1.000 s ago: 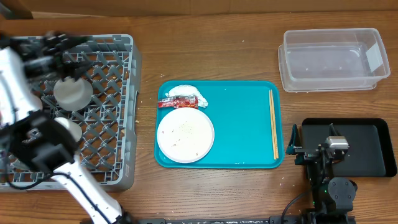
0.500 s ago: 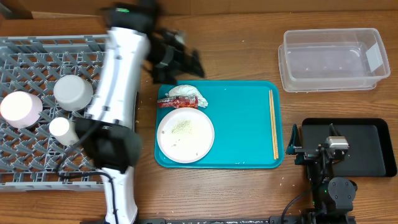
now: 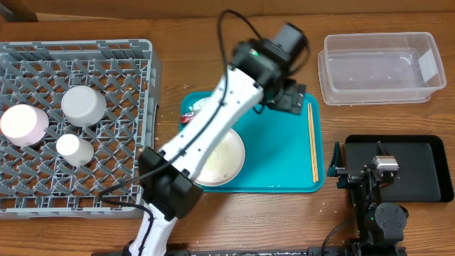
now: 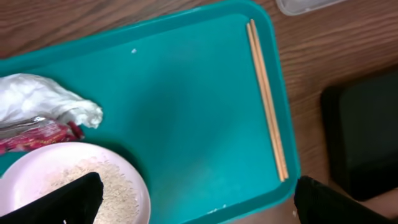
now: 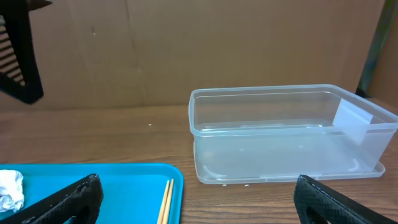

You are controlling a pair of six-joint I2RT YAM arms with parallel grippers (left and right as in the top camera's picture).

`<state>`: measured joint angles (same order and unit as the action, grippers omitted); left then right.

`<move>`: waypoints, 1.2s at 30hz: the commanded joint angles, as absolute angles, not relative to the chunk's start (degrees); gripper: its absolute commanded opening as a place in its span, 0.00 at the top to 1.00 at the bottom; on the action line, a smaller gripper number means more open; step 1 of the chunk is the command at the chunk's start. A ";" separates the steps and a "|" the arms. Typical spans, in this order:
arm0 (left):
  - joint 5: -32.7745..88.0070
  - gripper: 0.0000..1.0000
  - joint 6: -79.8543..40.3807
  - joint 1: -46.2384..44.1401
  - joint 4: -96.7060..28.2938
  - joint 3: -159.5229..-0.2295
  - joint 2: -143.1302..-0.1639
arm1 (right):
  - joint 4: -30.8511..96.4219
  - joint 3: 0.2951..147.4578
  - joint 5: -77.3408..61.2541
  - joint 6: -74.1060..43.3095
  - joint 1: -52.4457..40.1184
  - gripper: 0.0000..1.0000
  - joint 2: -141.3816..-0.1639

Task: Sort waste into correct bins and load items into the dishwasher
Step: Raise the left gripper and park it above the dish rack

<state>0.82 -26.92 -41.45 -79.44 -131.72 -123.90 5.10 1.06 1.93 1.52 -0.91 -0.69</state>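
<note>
though bowls and cup sit in the rack, plate, napkin, wrapper and chopsticks await sorting. left end effector and right end effector gape wide, empty.

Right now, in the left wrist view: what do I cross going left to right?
Crumpled napkin → chopsticks → black tray. Wrapper and plate overlap the napkin, so they're left out.
</note>
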 commanded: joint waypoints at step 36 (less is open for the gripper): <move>-13.87 0.00 -25.89 0.58 -96.82 -132.11 -124.38 | 4.67 0.47 2.33 1.76 -1.28 0.00 -0.19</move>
